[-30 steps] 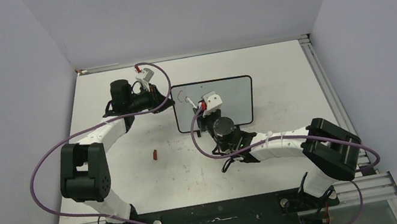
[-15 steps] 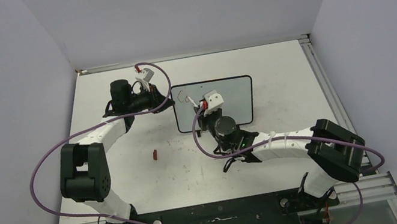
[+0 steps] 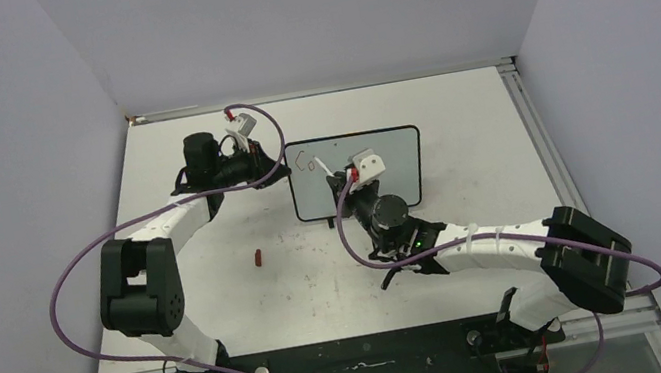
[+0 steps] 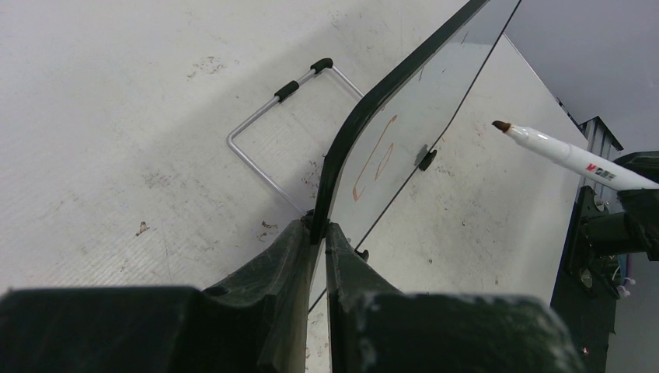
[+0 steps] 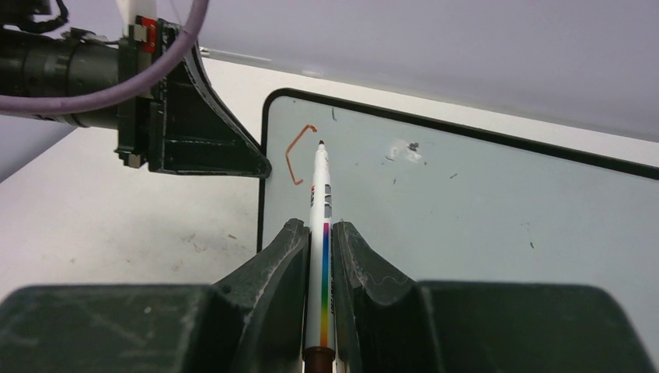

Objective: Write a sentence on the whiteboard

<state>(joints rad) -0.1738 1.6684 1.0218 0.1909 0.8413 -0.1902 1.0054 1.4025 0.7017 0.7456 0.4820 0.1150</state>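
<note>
The whiteboard (image 3: pixel 400 170) stands tilted at the middle of the table, its black frame pinched at the left edge by my left gripper (image 4: pixel 320 227), which is shut on it. Of the sentence, only a red C and a small red "o" beside it show, near the board's top left corner. My right gripper (image 5: pixel 319 229) is shut on a white marker (image 5: pixel 321 194) with a rainbow stripe. In the right wrist view its tip points at the board just right of the C. In the left wrist view the marker (image 4: pixel 567 155) has its tip a little off the surface.
A small red marker cap (image 3: pixel 258 256) lies on the table left of the board's near edge. The board's wire stand (image 4: pixel 264 148) juts out behind it. Metal rails run along the table's right and near edges.
My right wrist has shifted a little to the right along the board, and its elbow has swung out toward the right rail. The left arm and board have stayed put.
</note>
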